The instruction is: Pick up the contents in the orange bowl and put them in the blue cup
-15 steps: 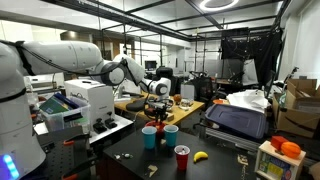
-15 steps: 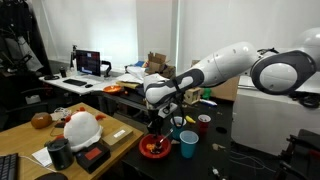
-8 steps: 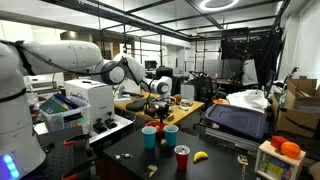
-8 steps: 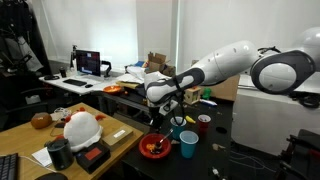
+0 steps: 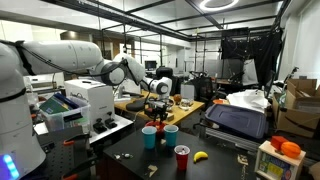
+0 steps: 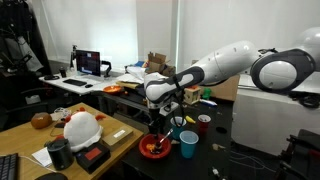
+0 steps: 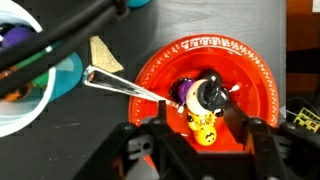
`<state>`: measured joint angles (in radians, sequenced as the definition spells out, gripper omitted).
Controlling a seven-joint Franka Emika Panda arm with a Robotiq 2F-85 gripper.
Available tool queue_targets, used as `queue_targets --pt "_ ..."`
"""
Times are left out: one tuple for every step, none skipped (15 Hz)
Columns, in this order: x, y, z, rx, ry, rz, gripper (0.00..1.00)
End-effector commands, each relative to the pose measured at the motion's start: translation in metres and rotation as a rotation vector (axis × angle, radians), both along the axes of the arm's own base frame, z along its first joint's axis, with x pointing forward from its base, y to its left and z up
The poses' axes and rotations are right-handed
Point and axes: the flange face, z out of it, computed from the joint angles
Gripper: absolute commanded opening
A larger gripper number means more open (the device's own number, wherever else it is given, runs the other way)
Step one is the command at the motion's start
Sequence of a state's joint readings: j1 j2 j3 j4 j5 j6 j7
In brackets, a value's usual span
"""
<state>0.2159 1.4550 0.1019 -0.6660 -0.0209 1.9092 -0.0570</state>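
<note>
The orange bowl (image 7: 215, 80) fills the wrist view and sits on the dark table in an exterior view (image 6: 153, 148). In it lies a small toy figure (image 7: 200, 100), purple, black and yellow with a pumpkin face. My gripper (image 7: 195, 140) is open just above the bowl, one finger on each side of the toy, not touching it. It hangs over the bowl in both exterior views (image 6: 160, 122) (image 5: 158, 105). The blue cup (image 6: 188, 144) stands right beside the bowl. A pale blue cup (image 7: 35, 90) holding colourful bits shows at the wrist view's left edge.
A thin metal strip (image 7: 120, 85) lies across the bowl's left rim. A red cup (image 6: 203, 124) and a teal cup (image 6: 178, 128) stand near the blue one. A white-and-orange domed object (image 6: 80, 128) sits on the wooden desk. A banana (image 5: 200, 156) lies on the dark table.
</note>
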Motion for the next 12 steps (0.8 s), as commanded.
queue_targets --pt "-0.006 0.005 -0.001 0.024 0.04 0.011 0.93" --pt "-0.008 0.006 -0.003 0.026 0.048 0.01 0.99" --pt "-0.009 0.007 -0.008 0.021 0.044 0.013 1.0" --pt "-0.012 0.008 -0.012 0.019 0.052 0.013 1.0" --pt "-0.014 0.009 -0.017 0.017 0.062 0.015 1.0" --pt "-0.016 0.009 -0.021 0.015 0.069 0.015 1.0" --pt "-0.019 0.01 -0.025 0.018 0.077 0.016 1.0" --pt "-0.02 0.01 -0.028 0.02 0.083 0.019 1.0" --pt "-0.022 0.011 -0.031 0.026 0.085 0.023 0.98" --pt "-0.023 0.012 -0.033 0.027 0.085 0.026 0.73" --pt "-0.023 0.013 -0.034 0.03 0.086 0.029 0.73" --pt "-0.023 0.014 -0.034 0.033 0.085 0.03 0.68"
